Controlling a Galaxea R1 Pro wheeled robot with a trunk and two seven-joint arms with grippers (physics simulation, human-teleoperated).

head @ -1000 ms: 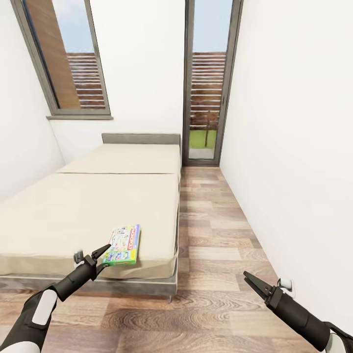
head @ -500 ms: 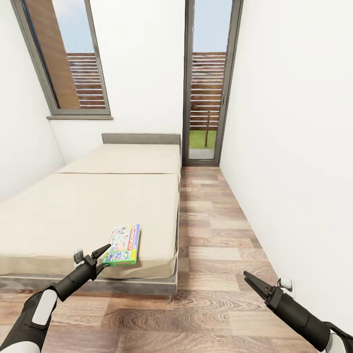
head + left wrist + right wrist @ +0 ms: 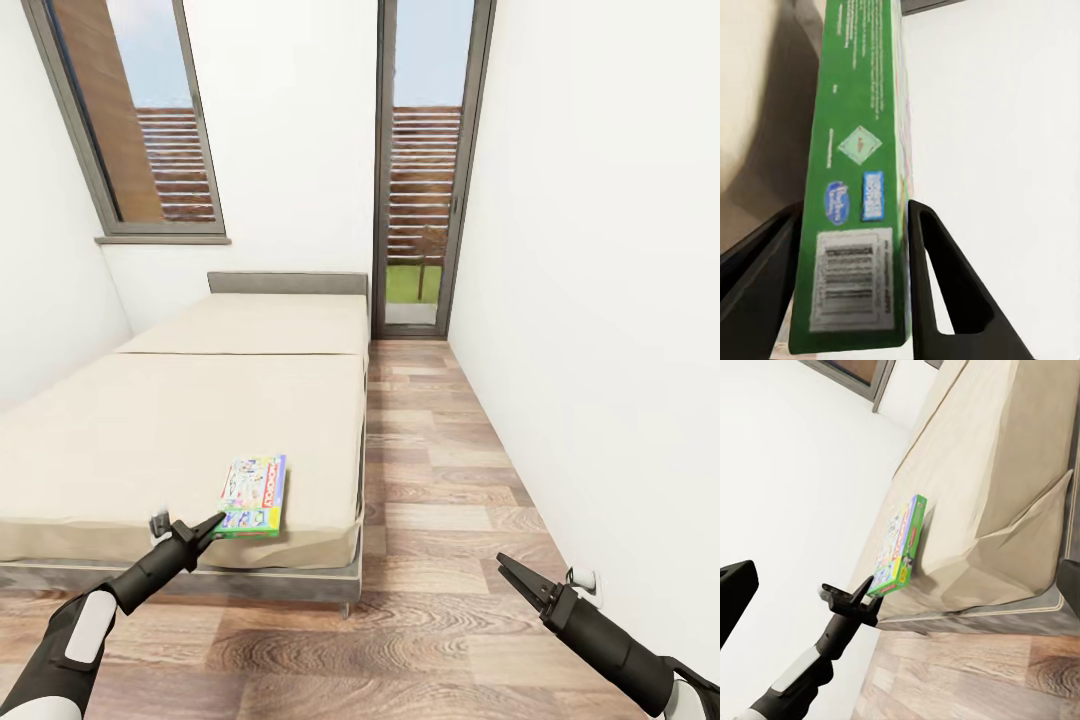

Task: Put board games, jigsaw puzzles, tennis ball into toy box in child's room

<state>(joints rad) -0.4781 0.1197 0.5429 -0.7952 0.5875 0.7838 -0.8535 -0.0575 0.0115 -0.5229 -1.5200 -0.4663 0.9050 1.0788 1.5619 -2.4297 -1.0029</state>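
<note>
A: Head view first. What do you see?

B: The bed (image 3: 200, 420) runs along the left wall, with the green board game (image 3: 254, 496) held by the left tool near the mattress's front edge, toward its front right corner. The left tool (image 3: 212, 524) has its tips at the box's near short end. The right tool (image 3: 508, 570) hangs over the wood floor (image 3: 440, 480) near the right wall, well apart from the bed, its fingers spread and holding nothing.

A: And the left wrist view?

B: Here the board game (image 3: 859, 187) shows edge-on, barcode and logos on its green side, sitting between the two dark fingers (image 3: 945, 292). One finger lies right against the lid side; the other is against the underside. They are pinching it.

A: The right wrist view?

B: The left tool (image 3: 867, 586) meets the lower end of the board game (image 3: 898, 547) at the mattress edge of the bed (image 3: 1005, 472). The box looks slightly tipped up against the mattress, though I would not swear to it.

A: So which step is this?

B: I judge it the grasp of a bed game, just starting to lift. The fingers have closed on the thin box edge; next they need to raise it clear of the mattress before turning away toward the toy box.
</note>
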